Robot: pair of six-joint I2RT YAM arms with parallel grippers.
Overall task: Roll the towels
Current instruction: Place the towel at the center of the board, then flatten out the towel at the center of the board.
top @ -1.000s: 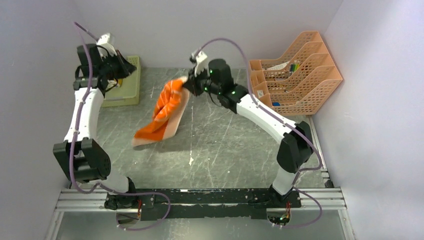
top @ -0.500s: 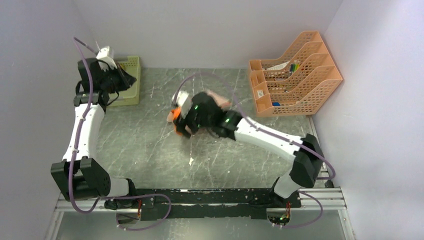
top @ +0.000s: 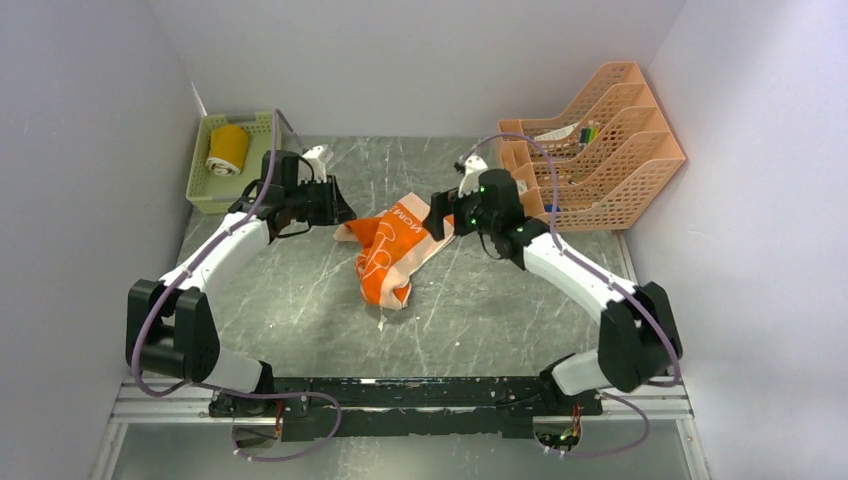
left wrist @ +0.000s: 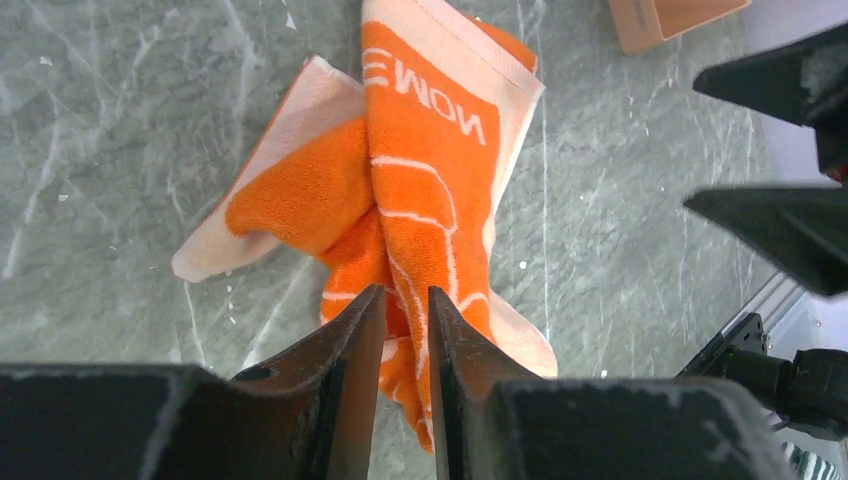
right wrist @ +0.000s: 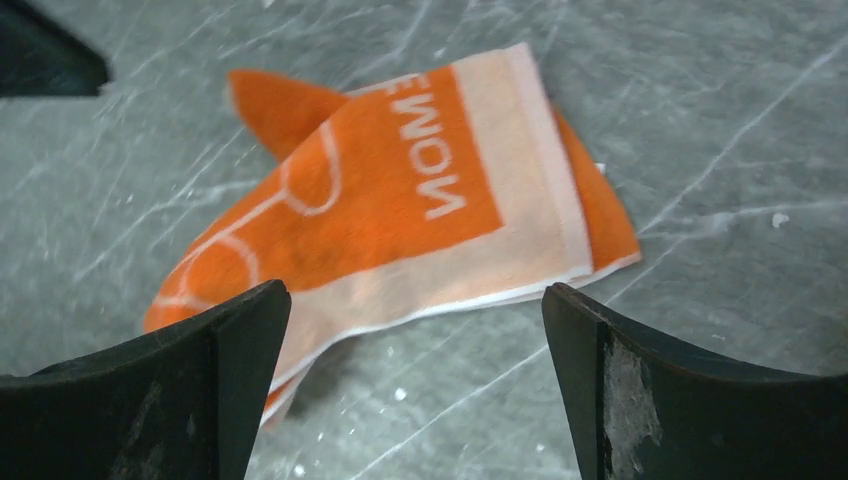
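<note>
The orange towel [top: 393,245] lies loosely folded and rumpled on the grey bench [top: 300,300], about midway between the left and right edges and somewhat nearer the far edge than the near one. Its long side runs from the far edge slantwise toward the near left. A pale peach band and white lettering face up at its far end, and white line print runs down the orange part. One flap spreads toward the left edge, with its peach hem showing. The left gripper [top: 340,212] hangs just at that left flap. In the left wrist view its jaws stand drawn to a narrow slit over the cloth [left wrist: 430,170], and I cannot tell whether they touch it. The right gripper [top: 437,218] sits at the towel's far right end. In its own view the fingers [right wrist: 200,380] stand wide apart, one on each side of the lettered end [right wrist: 400,210], with nothing between them but the towel lying below. The yellow towel [top: 228,148] is rolled up and rests in the green basket [top: 205,190] at the far left corner. The peach rack [top: 600,160] stands at the far right corner, just behind the right arm.
</note>
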